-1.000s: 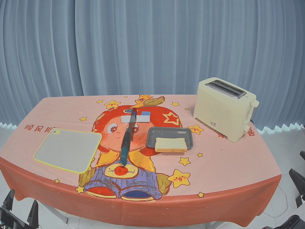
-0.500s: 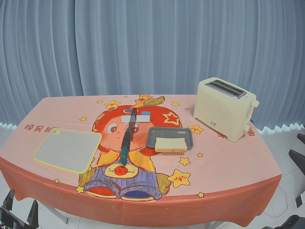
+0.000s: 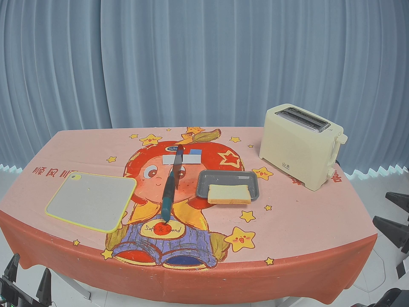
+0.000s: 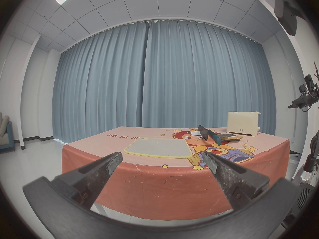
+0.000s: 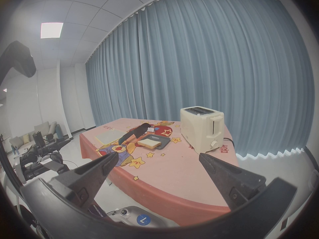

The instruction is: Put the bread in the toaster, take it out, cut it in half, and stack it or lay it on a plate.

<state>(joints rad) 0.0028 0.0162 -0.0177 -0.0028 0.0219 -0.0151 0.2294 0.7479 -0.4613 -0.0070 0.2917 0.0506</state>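
Bread (image 3: pixel 228 194): one slice, lying flat at the near edge of the grey tray (image 3: pixel 226 177), just right of the table's (image 3: pixel 298 222) middle. Its long side is running left to right.

Toaster (image 3: pixel 301 145): standing behind and to the right of the tray, slots facing up and empty.

Right gripper (image 5: pixel 158 157): hanging off the table's right edge, above the tabletop's height. The bread is lying forward and to its left. Its fingers are spread wide and are touching and holding nothing. This looks the nearer arm for the first pick.

Left gripper (image 4: pixel 162 155): sitting low off the front left corner, fingers likewise wide apart and empty, with the knife (image 3: pixel 170 184) and cutting board (image 3: pixel 91 195) lying between it and the bread.
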